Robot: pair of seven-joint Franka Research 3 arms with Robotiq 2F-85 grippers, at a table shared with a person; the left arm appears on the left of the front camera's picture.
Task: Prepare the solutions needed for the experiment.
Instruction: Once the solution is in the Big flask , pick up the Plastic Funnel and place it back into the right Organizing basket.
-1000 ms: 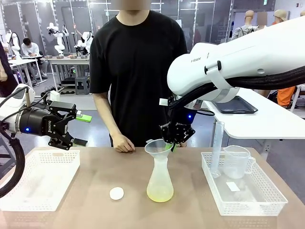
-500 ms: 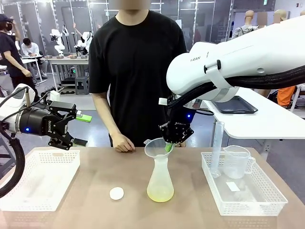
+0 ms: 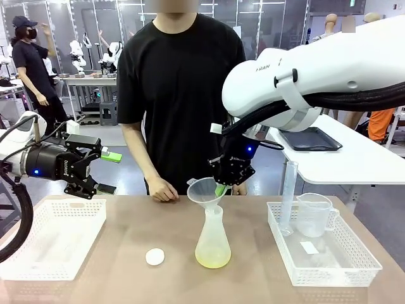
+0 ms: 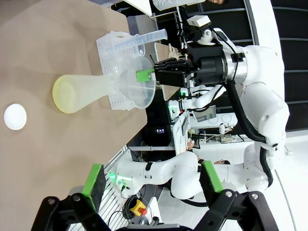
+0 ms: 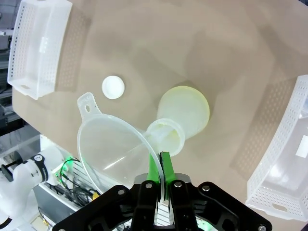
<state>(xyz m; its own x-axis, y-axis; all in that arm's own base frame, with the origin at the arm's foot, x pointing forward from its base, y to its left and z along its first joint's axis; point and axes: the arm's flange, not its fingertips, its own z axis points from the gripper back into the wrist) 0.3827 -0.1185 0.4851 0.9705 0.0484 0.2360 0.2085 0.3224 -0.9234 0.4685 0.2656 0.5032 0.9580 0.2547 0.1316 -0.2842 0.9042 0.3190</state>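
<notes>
A frosted conical flask (image 3: 212,237) stands at the table's middle with the solutions (image 3: 212,256), a shallow pale yellow layer, at its bottom. My right gripper (image 3: 223,188) is shut on the rim of a clear plastic funnel (image 3: 202,189). The funnel is tilted, with its stem at the flask's mouth. In the right wrist view the gripper (image 5: 160,168) pinches the funnel (image 5: 113,144) above the flask (image 5: 185,111). My left gripper (image 3: 95,168) hangs open over the left basket, holding nothing. The left wrist view shows it (image 4: 153,180) far from the flask (image 4: 91,89) and funnel (image 4: 139,82).
A small white disc (image 3: 155,256) lies left of the flask. An empty white basket (image 3: 54,237) sits at the left. The right basket (image 3: 329,269) holds a graduated cylinder (image 3: 289,196) and a beaker (image 3: 313,214). The person's hand (image 3: 164,190) rests on the far edge.
My right gripper has lifted the funnel up and slightly left from the flask's neck, tilting it. The left arm has not moved.
</notes>
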